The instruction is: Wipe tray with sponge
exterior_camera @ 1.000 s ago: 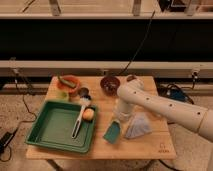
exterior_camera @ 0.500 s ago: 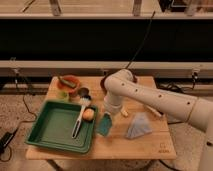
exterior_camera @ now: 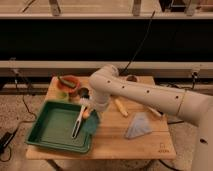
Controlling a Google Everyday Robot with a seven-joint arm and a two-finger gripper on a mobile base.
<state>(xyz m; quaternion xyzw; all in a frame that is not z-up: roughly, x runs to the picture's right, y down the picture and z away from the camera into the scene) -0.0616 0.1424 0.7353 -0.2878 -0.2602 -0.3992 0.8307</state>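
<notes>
Now the sponge [exterior_camera: 91, 124] is found at the tray's [exterior_camera: 52, 129] right rim, whereas a second ago it was seen further right on the table [exterior_camera: 145, 146], close to the blue-grey cloth [exterior_camera: 139, 125]. It has been carried leftward by the arm. The gripper [exterior_camera: 94, 111] is held just above the sponge, at the tray's right edge, and its jaws are judged to be clamped together on the sponge, which hangs tilted beneath them. The cloth, formerly close beside the arm, is now left clear and well apart on the right.

For the task, the carrying is taken to be nearly done: the sponge is at the tray but is not yet pressed flat on its floor, so no wiping is judged to be under way.

Inside the tray a white-handled brush [exterior_camera: 78, 121] is laid lengthwise near the right side, and a small orange round thing [exterior_camera: 86, 114] is seen just beside the gripper. Both are judged to stand in the path of a stroke, while the left half of the tray floor is left bare. At the far left an orange bowl [exterior_camera: 68, 81] is set, and a yellow item [exterior_camera: 121, 107] is laid right of the arm.
</notes>
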